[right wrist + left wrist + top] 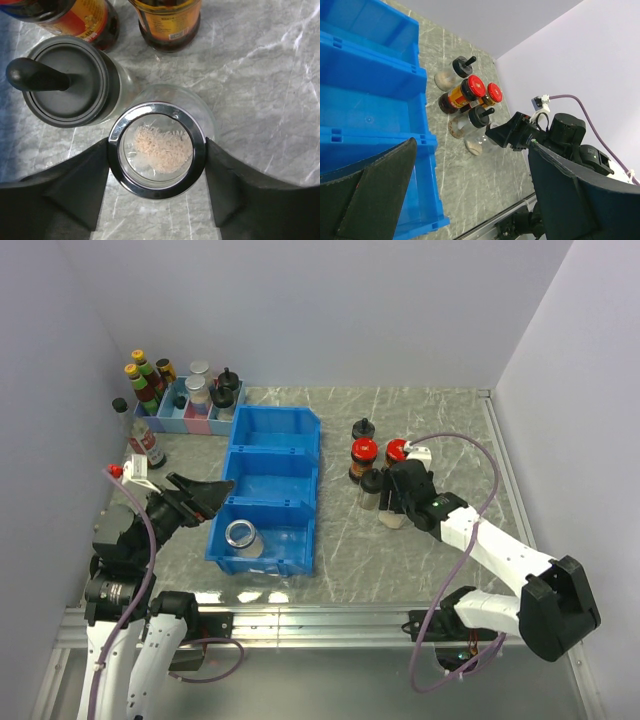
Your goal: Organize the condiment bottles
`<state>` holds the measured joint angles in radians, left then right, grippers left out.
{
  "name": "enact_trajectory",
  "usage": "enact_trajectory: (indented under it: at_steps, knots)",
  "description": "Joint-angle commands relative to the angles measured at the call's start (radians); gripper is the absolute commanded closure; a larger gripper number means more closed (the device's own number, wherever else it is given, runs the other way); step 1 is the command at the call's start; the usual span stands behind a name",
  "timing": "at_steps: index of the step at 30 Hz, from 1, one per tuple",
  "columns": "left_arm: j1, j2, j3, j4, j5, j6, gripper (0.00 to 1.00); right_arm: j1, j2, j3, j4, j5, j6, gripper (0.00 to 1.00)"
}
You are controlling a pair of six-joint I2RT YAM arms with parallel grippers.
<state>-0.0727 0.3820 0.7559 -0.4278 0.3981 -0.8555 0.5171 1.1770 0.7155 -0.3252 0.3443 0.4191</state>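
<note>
My right gripper (392, 502) is shut on a squat clear glass jar (157, 150) with a silver lid and pale grains inside, one finger on each side of the lid, at table level right of the blue bin (270, 455). Beside it stand a black-capped shaker (70, 82) and two dark red-lidded jars (363, 457) (397, 452). A second black-capped shaker (364, 430) stands behind them. Another silver-lidded glass jar (242, 537) sits in the bin's near compartment. My left gripper (224, 495) is open and empty, over the bin's near left edge.
A small tray (190, 422) of taller sauce bottles stands at the back left. A slim clear bottle with a red label (146, 443) stands in front of it. Walls close in on the left, back and right. The bin's middle and far compartments hold nothing.
</note>
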Motion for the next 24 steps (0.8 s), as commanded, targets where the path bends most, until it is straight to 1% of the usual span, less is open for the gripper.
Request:
enact_trajectory:
  at_steps: [1,2,4,5,7,8,10,11,13,15,16,18,20,24]
  knots:
    - [-0.001,0.011,-0.001,0.041,0.021,-0.001,0.01,-0.005,-0.002,0.039,0.008,-0.01,-0.006,0.42]
    - [-0.001,0.011,-0.001,0.038,0.021,0.001,0.01,-0.005,-0.014,0.032,0.008,-0.016,-0.003,0.54]
    - [-0.001,0.009,0.0,0.035,0.019,0.003,0.01,-0.005,-0.03,0.03,-0.014,-0.011,0.009,0.71]
    - [-0.001,0.009,-0.001,0.032,0.019,0.003,0.01,-0.003,-0.054,0.033,-0.027,-0.005,0.015,0.86]
    - [-0.001,0.006,-0.003,0.035,0.021,0.001,0.01,0.006,-0.095,0.032,-0.07,-0.013,0.035,0.98]
    - [-0.001,0.005,-0.006,0.038,0.021,-0.002,0.01,0.012,-0.15,0.029,-0.083,-0.014,0.04,1.0]
    - [-0.001,0.003,-0.009,0.041,0.022,-0.004,0.01,0.044,-0.212,0.029,-0.113,-0.047,0.049,1.0]
    - [-0.001,0.003,-0.009,0.044,0.019,-0.007,0.01,0.053,-0.271,0.029,-0.124,-0.065,0.052,1.0]
    - [-0.001,0.006,-0.015,0.052,0.021,-0.005,0.01,0.107,-0.324,0.042,-0.143,-0.122,0.044,1.0]
    - [-0.001,0.008,-0.017,0.057,0.019,-0.005,0.01,0.162,-0.37,0.068,-0.146,-0.137,0.043,1.0]
    - [-0.001,0.012,-0.02,0.061,0.019,-0.007,0.01,0.223,-0.375,0.079,-0.143,-0.145,0.04,1.0]
    - [-0.001,0.014,-0.026,0.067,0.022,-0.014,0.01,0.276,-0.358,0.119,-0.132,-0.148,0.032,1.0]
    - [-0.001,0.014,-0.035,0.073,0.025,-0.022,0.01,0.346,-0.307,0.153,-0.106,-0.13,0.027,1.0]
    - [-0.001,0.003,-0.03,0.063,0.018,-0.025,0.01,0.435,-0.2,0.197,-0.028,-0.123,-0.005,1.0]
